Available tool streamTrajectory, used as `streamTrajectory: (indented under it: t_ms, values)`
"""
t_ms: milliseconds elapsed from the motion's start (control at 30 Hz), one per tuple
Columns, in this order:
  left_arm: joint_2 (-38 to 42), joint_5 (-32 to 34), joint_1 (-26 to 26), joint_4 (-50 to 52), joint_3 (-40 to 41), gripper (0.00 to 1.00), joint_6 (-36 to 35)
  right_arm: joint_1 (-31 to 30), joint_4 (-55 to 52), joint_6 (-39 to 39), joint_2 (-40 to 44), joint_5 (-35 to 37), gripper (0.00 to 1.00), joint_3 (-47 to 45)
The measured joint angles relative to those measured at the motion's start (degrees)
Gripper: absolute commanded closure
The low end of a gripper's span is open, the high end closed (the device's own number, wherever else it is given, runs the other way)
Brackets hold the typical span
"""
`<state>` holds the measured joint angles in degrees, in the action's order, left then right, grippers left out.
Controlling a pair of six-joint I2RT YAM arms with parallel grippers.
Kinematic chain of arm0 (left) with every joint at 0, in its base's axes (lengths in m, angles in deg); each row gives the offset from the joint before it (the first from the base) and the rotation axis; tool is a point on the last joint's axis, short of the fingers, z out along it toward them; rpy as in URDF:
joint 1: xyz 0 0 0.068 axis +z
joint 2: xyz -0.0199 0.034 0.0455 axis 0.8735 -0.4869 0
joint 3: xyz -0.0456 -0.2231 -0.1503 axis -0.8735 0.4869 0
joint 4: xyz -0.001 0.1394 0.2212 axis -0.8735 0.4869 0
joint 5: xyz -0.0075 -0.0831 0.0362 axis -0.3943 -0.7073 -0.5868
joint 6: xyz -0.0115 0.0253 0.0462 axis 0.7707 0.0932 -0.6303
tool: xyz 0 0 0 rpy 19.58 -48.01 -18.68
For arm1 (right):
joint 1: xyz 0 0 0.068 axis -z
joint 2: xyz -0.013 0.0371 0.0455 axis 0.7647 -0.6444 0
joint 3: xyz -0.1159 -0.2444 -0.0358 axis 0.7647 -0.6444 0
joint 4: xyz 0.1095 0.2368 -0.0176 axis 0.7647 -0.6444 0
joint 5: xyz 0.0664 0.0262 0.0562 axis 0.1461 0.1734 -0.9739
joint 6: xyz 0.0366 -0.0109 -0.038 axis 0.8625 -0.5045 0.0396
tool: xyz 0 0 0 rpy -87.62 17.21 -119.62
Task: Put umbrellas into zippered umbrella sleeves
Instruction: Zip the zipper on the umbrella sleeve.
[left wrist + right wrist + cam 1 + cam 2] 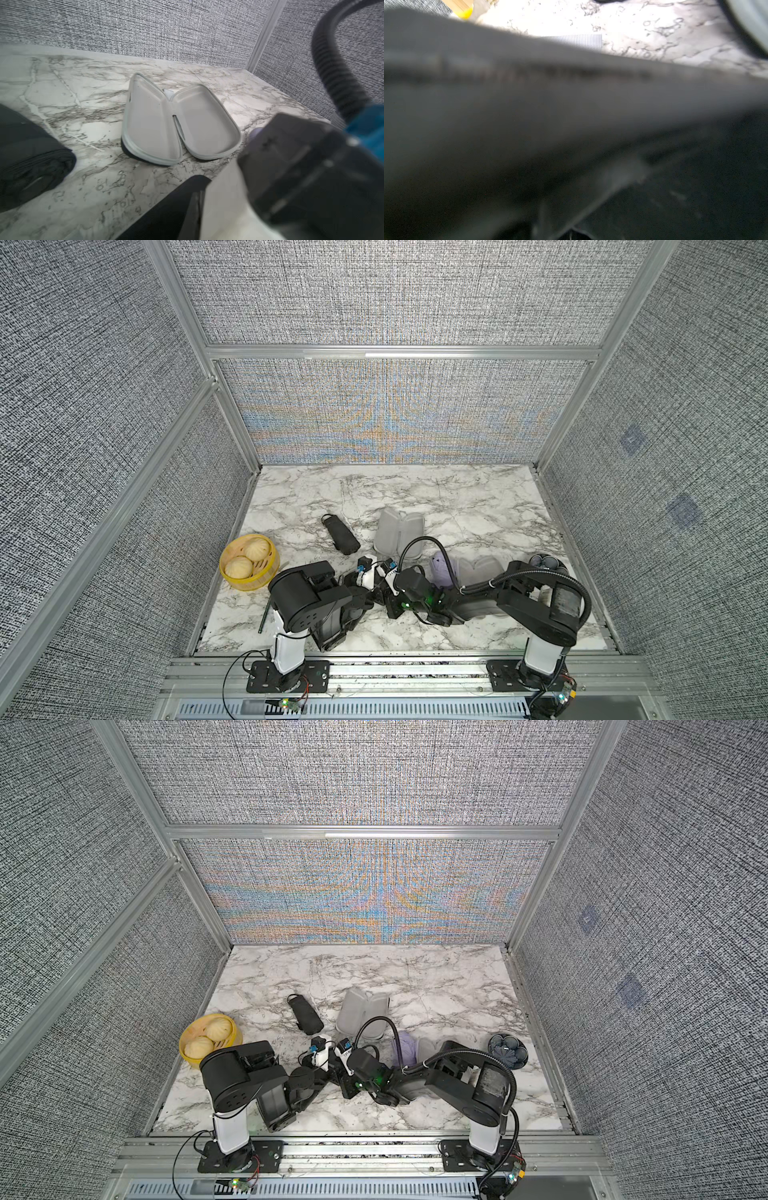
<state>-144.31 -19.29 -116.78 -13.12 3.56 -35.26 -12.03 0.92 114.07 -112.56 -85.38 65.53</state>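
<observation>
Left wrist view catches the open black-shelled sleeve [180,124] flat on the marble table [83,104], both halves showing grey lining. Left gripper [197,193] points toward it, fingers together. Right gripper [390,577] sits just beside the left one, nearer the robot than that sleeve, fingers together too; whether they pinch anything cannot be told. Black umbrella [340,535] lies just left of the sleeve, not touching it. Lavender umbrella [441,570] rests right of the sleeve and nearer the robot, just beside another open grey-lined sleeve [478,572]. Yellow bun basket [248,562] sits well left of the sleeve.
</observation>
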Motion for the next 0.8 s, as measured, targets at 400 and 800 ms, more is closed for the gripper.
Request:
streamTrajectory:
  t_ms: [400, 800]
  values:
    - [23.58, -6.29, -0.57, 33.75, -1.88, 0.81, 5.14, 2.34, 0.74, -1.86, 5.35, -7.76, 1.0, -6.99]
    - [36.2, 1.33, 1.4, 76.26, -14.64, 0.33, 6.12, 4.5, -0.68, -3.93, 9.81, -11.1, 1.0, -11.39]
